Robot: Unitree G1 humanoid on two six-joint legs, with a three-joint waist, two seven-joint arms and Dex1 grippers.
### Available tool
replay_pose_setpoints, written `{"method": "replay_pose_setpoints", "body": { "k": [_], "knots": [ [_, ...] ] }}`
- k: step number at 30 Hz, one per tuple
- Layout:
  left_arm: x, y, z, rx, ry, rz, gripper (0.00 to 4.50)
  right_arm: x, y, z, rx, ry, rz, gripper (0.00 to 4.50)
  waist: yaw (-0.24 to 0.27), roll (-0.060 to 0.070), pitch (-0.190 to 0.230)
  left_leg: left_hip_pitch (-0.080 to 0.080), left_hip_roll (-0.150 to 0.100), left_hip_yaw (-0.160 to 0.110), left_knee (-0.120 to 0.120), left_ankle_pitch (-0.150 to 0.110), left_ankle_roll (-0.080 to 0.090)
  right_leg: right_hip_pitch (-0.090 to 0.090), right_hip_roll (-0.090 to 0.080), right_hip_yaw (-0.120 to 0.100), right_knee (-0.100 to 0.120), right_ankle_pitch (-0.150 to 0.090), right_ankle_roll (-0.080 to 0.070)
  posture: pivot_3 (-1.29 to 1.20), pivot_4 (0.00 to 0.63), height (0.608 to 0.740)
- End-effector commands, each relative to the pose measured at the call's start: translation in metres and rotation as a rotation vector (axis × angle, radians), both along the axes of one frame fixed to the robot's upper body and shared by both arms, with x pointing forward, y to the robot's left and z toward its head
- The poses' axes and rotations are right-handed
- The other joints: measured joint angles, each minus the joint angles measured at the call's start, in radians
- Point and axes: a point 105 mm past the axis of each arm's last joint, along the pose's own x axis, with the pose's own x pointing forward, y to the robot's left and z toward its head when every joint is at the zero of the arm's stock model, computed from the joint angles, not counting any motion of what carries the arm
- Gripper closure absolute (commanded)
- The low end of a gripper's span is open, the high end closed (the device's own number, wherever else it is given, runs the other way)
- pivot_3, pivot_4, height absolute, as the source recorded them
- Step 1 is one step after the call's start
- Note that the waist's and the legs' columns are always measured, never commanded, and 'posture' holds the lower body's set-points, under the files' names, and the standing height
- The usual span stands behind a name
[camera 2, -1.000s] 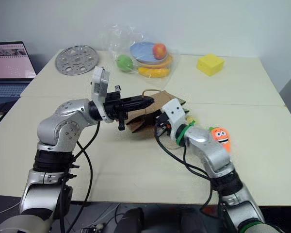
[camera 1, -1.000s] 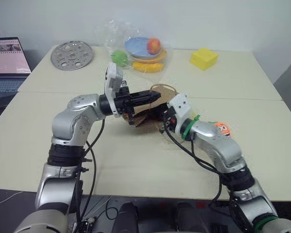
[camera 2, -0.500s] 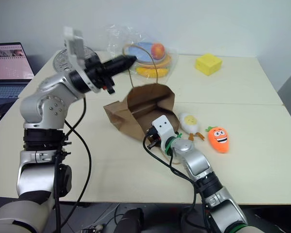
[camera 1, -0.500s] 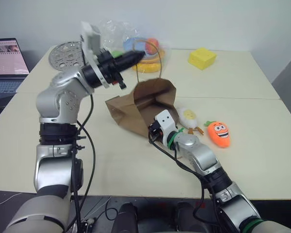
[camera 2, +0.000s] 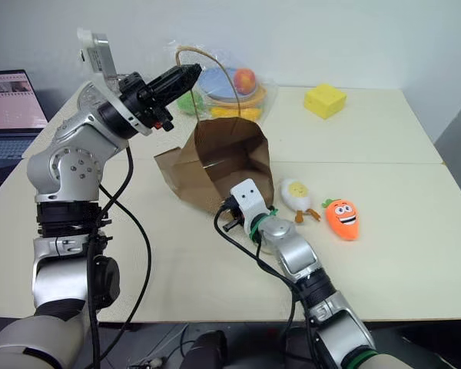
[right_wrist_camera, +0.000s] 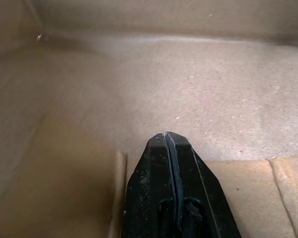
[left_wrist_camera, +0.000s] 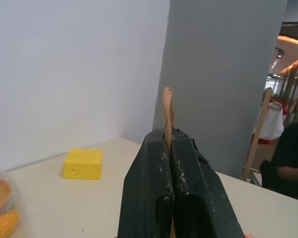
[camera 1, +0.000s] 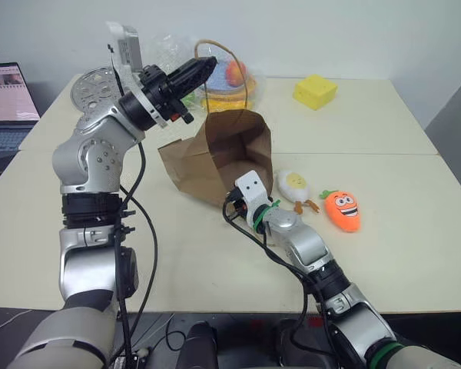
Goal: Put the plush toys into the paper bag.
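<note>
Taking the paper bag [camera 1: 227, 150] as landmark: above and left of it the left gripper [camera 1: 203, 68] is clamped on its twine handle [camera 1: 242, 73], holding the thin, crease-prone paper half upright with its mouth gaping; the right gripper [right_wrist_camera: 171, 144] is pressed closed on nothing, its tip inside the bag's mouth. Right of the bag lie the egg toy [camera 1: 293, 184] and, further right, the carrot toy [camera 1: 343, 210]; both look light and squashy, best pinched across the body.

The left arm is raised, elbow bent, its claw [camera 1: 205, 68] pointing up toward 2 o'clock with both fingers [left_wrist_camera: 151, 183] pressed together on a twine handle [left_wrist_camera: 168, 111]. The right arm reaches low and forward toward 11 o'clock, its claw [right_wrist_camera: 169, 141] clamped shut on nothing, tips inside the bag [camera 1: 230, 146].
</note>
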Motion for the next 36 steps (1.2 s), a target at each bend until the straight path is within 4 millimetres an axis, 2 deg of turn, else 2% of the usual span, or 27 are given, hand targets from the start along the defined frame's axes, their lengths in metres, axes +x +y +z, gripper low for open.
{"method": "replay_pose_setpoints", "body": {
  "k": [1, 4, 6, 9, 12, 14, 15, 17, 20, 22, 24, 26, 28, 30, 36],
  "knots": [
    [-0.009, -0.001, -0.001, 0.068, -0.055, -0.009, 4.50, -0.003, 0.015, 0.037, 0.155, -0.056, 0.057, 4.49, 0.000, 0.000, 0.000, 0.000, 0.000, 0.000, 0.000, 0.000, 0.000, 0.000, 0.000, 0.000, 0.000, 0.000, 0.000, 0.00, 0.150, 0.740],
    [-0.010, -0.001, -0.010, 0.101, -0.059, -0.015, 4.50, -0.017, 0.023, 0.066, 0.212, -0.108, 0.164, 4.49, 0.000, 0.000, 0.000, -0.001, 0.000, 0.000, -0.001, 0.000, 0.000, -0.001, 0.000, 0.000, 0.000, 0.000, 0.000, 0.00, 0.150, 0.740],
    [-0.009, -0.001, -0.014, 0.109, -0.061, -0.007, 4.50, -0.027, 0.021, 0.081, 0.238, -0.122, 0.208, 4.49, 0.001, 0.000, 0.000, -0.003, 0.000, 0.000, -0.001, 0.000, 0.000, -0.004, 0.000, 0.000, 0.000, 0.000, 0.000, 0.00, 0.150, 0.740],
    [-0.010, -0.003, -0.022, 0.139, -0.064, -0.015, 4.50, -0.042, 0.015, 0.104, 0.235, -0.177, 0.276, 3.89, 0.007, 0.000, 0.000, -0.006, 0.000, 0.000, -0.001, 0.000, 0.000, -0.007, 0.000, 0.000, 0.000, 0.000, 0.000, 0.00, 0.150, 0.740],
    [-0.012, -0.005, -0.022, 0.148, -0.069, -0.033, 4.50, -0.054, 0.005, 0.130, 0.256, -0.226, 0.307, 2.86, 0.009, 0.000, 0.000, -0.007, 0.000, 0.000, -0.001, 0.000, 0.000, -0.007, 0.000, -0.001, 0.000, 0.000, 0.000, 0.00, 0.150, 0.740],
    [-0.012, -0.004, -0.020, 0.134, -0.069, -0.027, 4.50, -0.059, -0.003, 0.138, 0.258, -0.233, 0.318, 2.11, 0.008, 0.000, 0.000, -0.007, 0.000, 0.000, -0.001, 0.000, 0.000, -0.007, 0.000, 0.000, 0.000, 0.000, 0.000, 0.00, 0.150, 0.740],
    [-0.012, -0.003, -0.018, 0.128, -0.069, -0.028, 4.50, -0.064, -0.020, 0.146, 0.250, -0.247, 0.315, 1.81, 0.008, 0.000, 0.000, -0.007, 0.000, 0.000, -0.001, 0.000, 0.000, -0.007, 0.000, 0.000, 0.000, 0.000, 0.000, 0.00, 0.150, 0.740],
    [-0.013, -0.002, -0.016, 0.125, -0.070, -0.031, 4.50, -0.071, -0.038, 0.153, 0.230, -0.262, 0.310, 1.04, 0.014, 0.000, 0.000, -0.009, 0.000, 0.000, 0.000, 0.000, 0.000, -0.008, 0.000, -0.001, -0.001, 0.000, 0.000, 0.00, 0.150, 0.740],
    [-0.016, -0.002, -0.020, 0.152, -0.073, -0.044, 4.50, -0.070, -0.076, 0.159, 0.207, -0.279, 0.232, 0.04, 0.016, 0.000, 0.000, -0.009, 0.000, 0.000, 0.000, 0.000, 0.000, -0.008, -0.001, -0.001, -0.001, 0.000, 0.000, 0.00, 0.150, 0.740],
    [-0.019, 0.000, -0.019, 0.152, -0.069, -0.054, 4.50, -0.055, -0.114, 0.146, 0.119, -0.261, 0.087, 0.04, 0.015, 0.000, 0.000, -0.009, 0.000, 0.000, 0.000, 0.000, 0.000, -0.008, -0.001, -0.001, -0.001, 0.000, 0.000, 0.00, 0.150, 0.740],
    [-0.020, 0.001, -0.018, 0.152, -0.068, -0.059, 4.50, -0.037, -0.148, 0.120, 0.012, -0.211, -0.064, 0.04, 0.015, 0.000, 0.000, -0.009, 0.000, 0.000, 0.000, 0.000, 0.000, -0.007, -0.001, -0.001, -0.002, 0.000, 0.000, 0.00, 0.150, 0.740],
    [-0.020, 0.002, -0.018, 0.156, -0.070, -0.057, 4.50, -0.028, -0.162, 0.099, -0.061, -0.172, -0.135, 0.04, 0.014, 0.000, 0.000, -0.009, 0.000, 0.000, 0.000, 0.000, 0.000, -0.007, -0.001, -0.001, -0.002, 0.000, 0.000, 0.00, 0.150, 0.740],
    [-0.020, 0.001, -0.018, 0.160, -0.072, -0.056, 4.50, -0.020, -0.168, 0.081, -0.100, -0.127, -0.184, 0.04, 0.006, 0.000, 0.000, -0.009, 0.000, 0.001, 0.000, 0.000, 0.000, -0.008, -0.001, 0.001, -0.001, 0.000, 0.000, 0.00, 0.150, 0.740],
    [-0.020, 0.000, -0.019, 0.162, -0.070, -0.061, 4.50, -0.015, -0.162, 0.062, -0.095, -0.072, -0.178, 0.04, -0.006, 0.000, 0.000, -0.009, 0.000, 0.002, 0.000, 0.000, 0.000, -0.009, 0.000, 0.002, -0.001, 0.000, 0.000, 0.00, 0.150, 0.740],
    [-0.020, -0.001, -0.025, 0.193, -0.066, -0.060, 4.50, -0.008, -0.152, 0.050, -0.016, -0.016, -0.197, 0.04, -0.012, 0.000, 0.000, -0.009, 0.000, 0.002, 0.000, 0.000, 0.000, -0.009, 0.000, 0.002, -0.001, 0.000, 0.000, 0.00, 0.150, 0.740]
  ]
}}
